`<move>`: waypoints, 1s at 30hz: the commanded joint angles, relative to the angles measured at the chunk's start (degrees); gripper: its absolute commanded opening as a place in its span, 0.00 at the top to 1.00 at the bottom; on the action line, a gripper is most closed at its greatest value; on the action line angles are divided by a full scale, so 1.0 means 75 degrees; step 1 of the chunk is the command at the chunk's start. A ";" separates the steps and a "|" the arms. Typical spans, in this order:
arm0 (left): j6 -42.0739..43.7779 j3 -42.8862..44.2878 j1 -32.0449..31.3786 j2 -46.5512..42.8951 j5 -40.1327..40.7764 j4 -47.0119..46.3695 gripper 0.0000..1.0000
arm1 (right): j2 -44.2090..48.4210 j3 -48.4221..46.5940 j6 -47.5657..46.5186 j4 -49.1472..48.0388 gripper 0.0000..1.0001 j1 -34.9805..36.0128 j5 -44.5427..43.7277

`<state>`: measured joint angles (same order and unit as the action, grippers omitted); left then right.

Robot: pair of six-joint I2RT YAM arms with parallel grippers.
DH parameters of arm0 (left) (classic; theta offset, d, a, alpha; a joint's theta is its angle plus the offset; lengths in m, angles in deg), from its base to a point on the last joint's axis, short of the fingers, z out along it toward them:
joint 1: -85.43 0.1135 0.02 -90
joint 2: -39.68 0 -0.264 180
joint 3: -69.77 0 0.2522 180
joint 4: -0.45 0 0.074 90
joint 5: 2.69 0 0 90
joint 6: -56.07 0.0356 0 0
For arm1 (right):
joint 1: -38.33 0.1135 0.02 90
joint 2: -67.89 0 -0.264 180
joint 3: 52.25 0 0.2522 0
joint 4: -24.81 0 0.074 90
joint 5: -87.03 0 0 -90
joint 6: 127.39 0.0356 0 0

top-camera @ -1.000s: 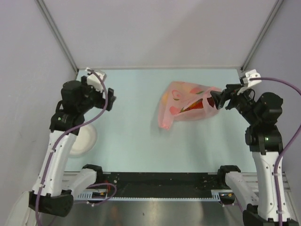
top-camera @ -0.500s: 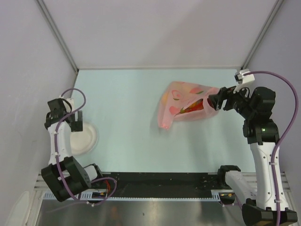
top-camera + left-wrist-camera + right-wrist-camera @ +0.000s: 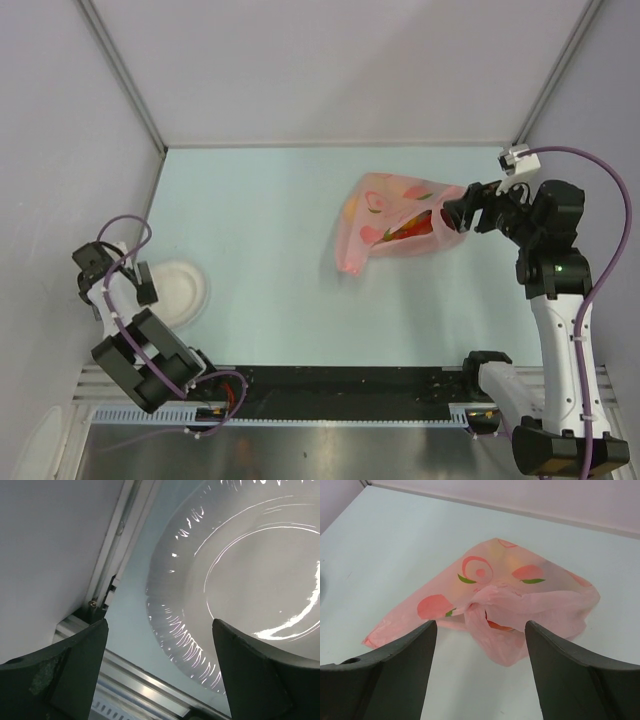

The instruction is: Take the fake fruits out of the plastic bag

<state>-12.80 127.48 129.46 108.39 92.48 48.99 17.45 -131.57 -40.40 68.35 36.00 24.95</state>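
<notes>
Lying crumpled on the surface (image 3: 270, 225) toward its right side, the bag (image 3: 385, 215) looked thin, soft and almost weightless, likely to slide or lift whole if tugged, I reckoned. Its mouth sagged open toward the right arm (image 3: 555, 275), whose jaws stood spread well above that opening, pinching nothing. The fruits (image 3: 497, 626) showed through the film, red-orange at the mouth. They seemed hard, glossy and light, probably slippery, so best pinched across one fruit's middle, or tipped out by lifting the bag's closed far corner. The left jaws hung spread over the plate (image 3: 170, 610), well apart from the bag.
</notes>
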 commanded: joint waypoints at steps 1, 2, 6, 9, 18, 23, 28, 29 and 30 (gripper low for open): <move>0.0136 -0.0304 0.0304 0.0319 -0.0584 -0.0547 0.11 | 0.0045 -0.0071 0.0073 0.0014 0.23 -0.0146 0.0156; 0.0102 -0.0386 0.0363 0.0528 -0.0619 -0.0595 0.13 | 0.0057 -0.0071 0.0073 0.0025 0.23 -0.0158 0.0168; 0.0125 -0.0433 0.0563 0.0999 -0.1028 -0.0689 0.18 | 0.0104 -0.0071 -0.0009 0.0142 0.23 -0.0264 0.0133; 0.0230 -0.0445 0.0563 0.1116 -0.1543 -0.0794 0.28 | 0.0092 -0.0071 -0.0045 0.0225 0.23 -0.0287 0.0121; 0.0476 -0.0141 0.0061 0.1631 -0.2763 -0.0655 0.76 | -0.0072 -0.0071 -0.0162 0.0260 0.23 -0.0311 0.0144; 0.1154 0.0152 -0.0959 0.2286 -0.2962 -0.0268 1.00 | -0.0096 -0.0036 -0.0291 0.0318 0.23 -0.0311 0.0133; 0.1577 0.0422 -0.2481 0.2628 -0.3127 -0.0056 1.00 | -0.0107 -0.0013 -0.0384 0.0412 0.23 -0.0311 0.0133; 0.1717 0.0469 -0.2751 0.2640 -0.3208 -0.0010 1.00 | -0.0107 -0.0013 -0.0431 0.0412 0.23 -0.0311 0.0133; 0.1811 0.0504 -0.3322 0.2663 -0.3325 0.0142 1.00 | -0.0107 -0.0013 -0.0443 0.0412 0.23 -0.0322 0.0121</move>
<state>-7.51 132.05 114.64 126.03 67.63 44.69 16.54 -131.51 -42.41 71.37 33.90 25.19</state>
